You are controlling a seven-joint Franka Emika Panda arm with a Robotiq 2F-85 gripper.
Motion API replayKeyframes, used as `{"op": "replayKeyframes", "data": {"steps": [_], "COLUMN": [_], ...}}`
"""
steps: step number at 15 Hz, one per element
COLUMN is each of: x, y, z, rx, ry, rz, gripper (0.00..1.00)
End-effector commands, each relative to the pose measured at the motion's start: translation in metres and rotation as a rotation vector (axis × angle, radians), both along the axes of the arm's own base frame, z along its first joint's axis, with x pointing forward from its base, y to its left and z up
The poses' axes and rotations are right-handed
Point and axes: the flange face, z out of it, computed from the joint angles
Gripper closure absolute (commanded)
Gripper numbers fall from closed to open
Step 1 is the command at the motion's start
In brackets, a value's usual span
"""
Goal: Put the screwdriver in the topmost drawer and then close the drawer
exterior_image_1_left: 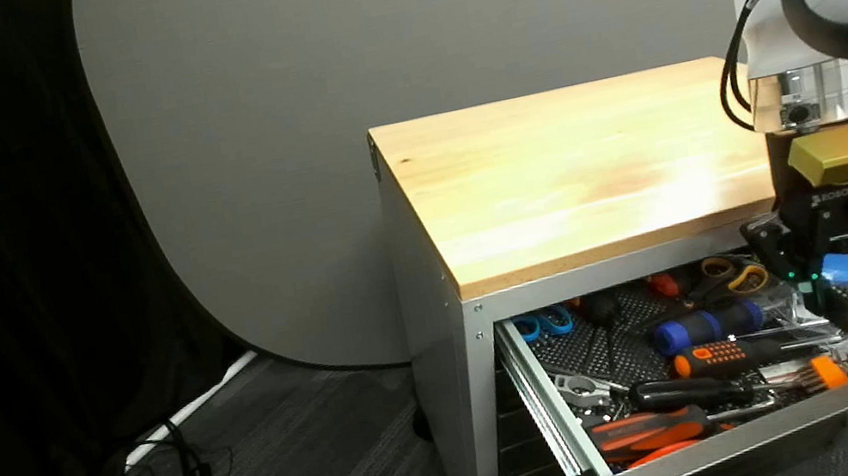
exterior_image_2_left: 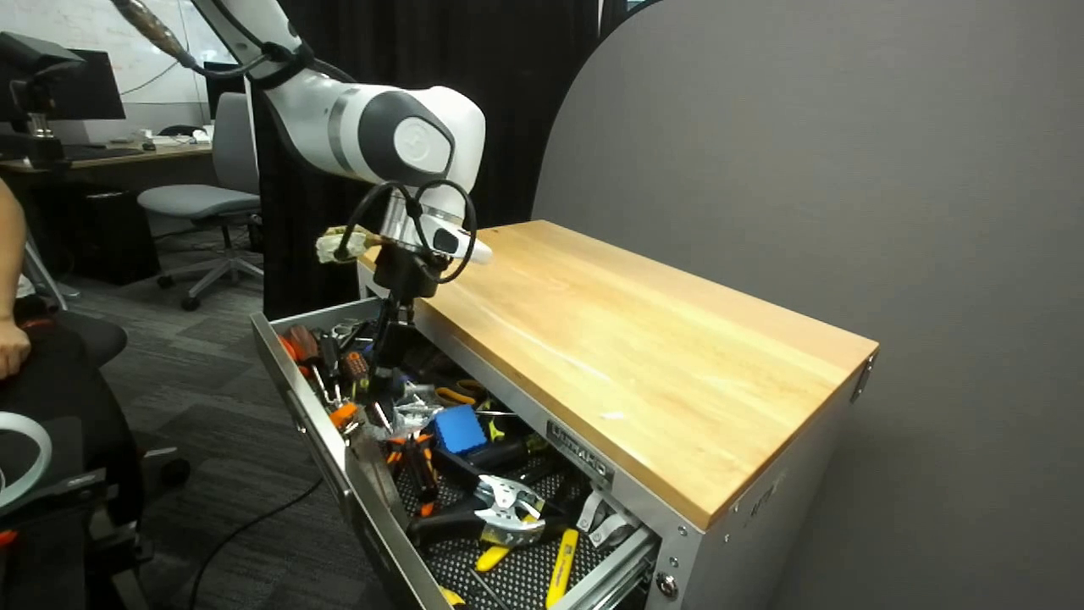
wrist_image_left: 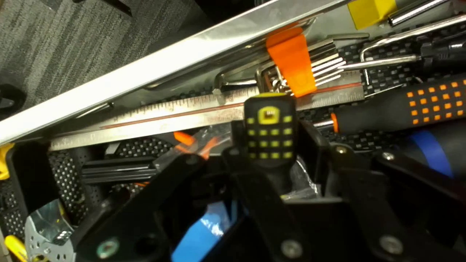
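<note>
Glossy wood, plain metal, matt cloth.
In an exterior view, the tabletop (exterior_image_1_left: 577,167) right of the middle is smooth, glossy wood; the topmost drawer (exterior_image_1_left: 731,448) at lower right is metal of soft shine; the curtain (exterior_image_1_left: 0,260) at left looks like matt cloth. In the wrist view, the screwdriver (wrist_image_left: 270,143) near the centre looks matt, like plastic or rubber; the ruler (wrist_image_left: 182,122) behind it is shiny metal.

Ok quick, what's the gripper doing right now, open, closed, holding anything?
Gripper: partly open and opening, letting go of the screwdriver.
</note>
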Motion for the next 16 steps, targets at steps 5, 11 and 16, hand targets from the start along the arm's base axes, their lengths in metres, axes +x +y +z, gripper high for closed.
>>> {"op": "replayKeyframes", "data": {"steps": [5, 11, 16], "x": [-0.043, -0.073, -0.076], "y": [-0.046, -0.107, -0.107], "z": [0.023, 0.009, -0.029], "rx": [0.033, 0.147, 0.165], "ry": [0.093, 0.306, 0.365], "rz": [0.118, 0.157, 0.147], "gripper": [0.00, 0.00, 0.42]}}
